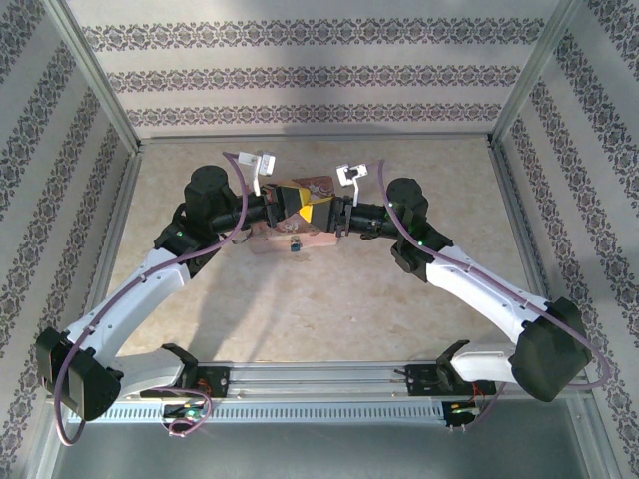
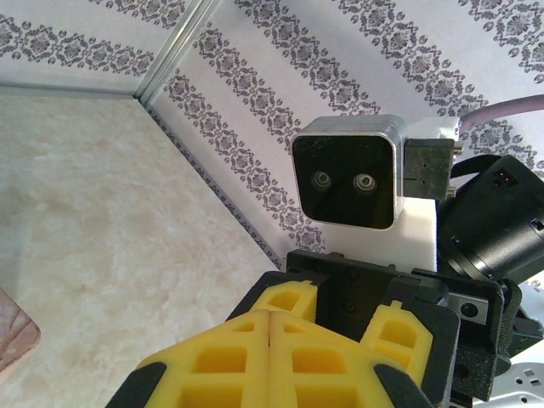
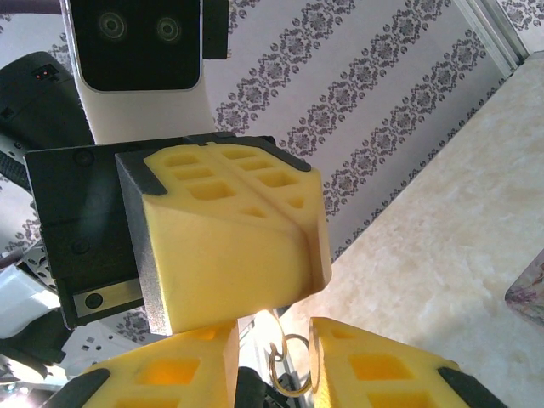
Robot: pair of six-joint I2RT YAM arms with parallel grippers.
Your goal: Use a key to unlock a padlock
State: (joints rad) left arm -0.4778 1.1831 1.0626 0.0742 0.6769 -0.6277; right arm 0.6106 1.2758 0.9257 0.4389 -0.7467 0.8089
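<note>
The top camera looks down from behind the arms over the whole table (image 1: pixel 329 309). Both wrist cameras face each other closely, sharing the meeting grippers.

Bright, even light from above w/ warm tint; desk (image 1: pixel 329 299) evenly lit, no hard glare. Soft shadows under both arms on desk and a dim band along the back wall (image 1: pixel 310 60). Overhead pic a bit soft, low-res — small items near centre hard to resolve. Wrist pics sharp on wallpaper, but nearest yellow foam (image 2: pixel 272 357) slightly blurred. Right wrist pic: foam (image 3: pixel 229 246) overexposed — pale, washed out on the large block near centre.
</note>
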